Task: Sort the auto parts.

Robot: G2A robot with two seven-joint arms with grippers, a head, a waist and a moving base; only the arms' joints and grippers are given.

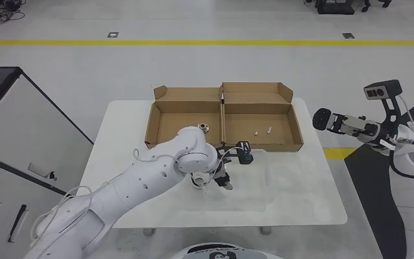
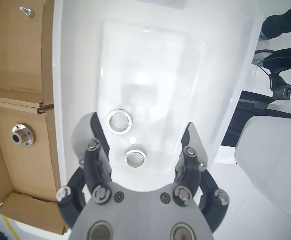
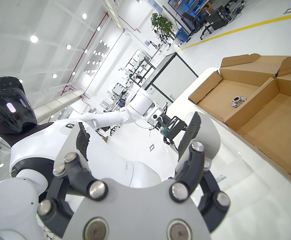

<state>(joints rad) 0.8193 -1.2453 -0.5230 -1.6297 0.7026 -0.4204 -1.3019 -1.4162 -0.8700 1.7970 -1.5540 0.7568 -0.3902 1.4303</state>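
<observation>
My left gripper [image 2: 142, 122] hangs open just above the white table [image 2: 147, 56], in front of the two cardboard boxes. A small metal collar [image 2: 135, 156] lies between its fingers, and a wider metal ring [image 2: 119, 121] lies close to one fingertip [image 2: 95, 118]. From the top, the left gripper [image 1: 221, 180] is near the table's middle. A metal flange [image 1: 203, 127] sits in the left box [image 1: 169, 129]. Two small bolts [image 1: 262, 129] lie in the right box [image 1: 284, 136]. My right gripper [image 1: 321, 120] is open and empty, in the air off the table's right edge.
The boxes stand side by side at the table's far edge, lids folded back. The flange [image 2: 22, 137] and one bolt [image 2: 26, 11] also show in the left wrist view. Bare tabletop [image 1: 291, 188] lies to the right of the left gripper.
</observation>
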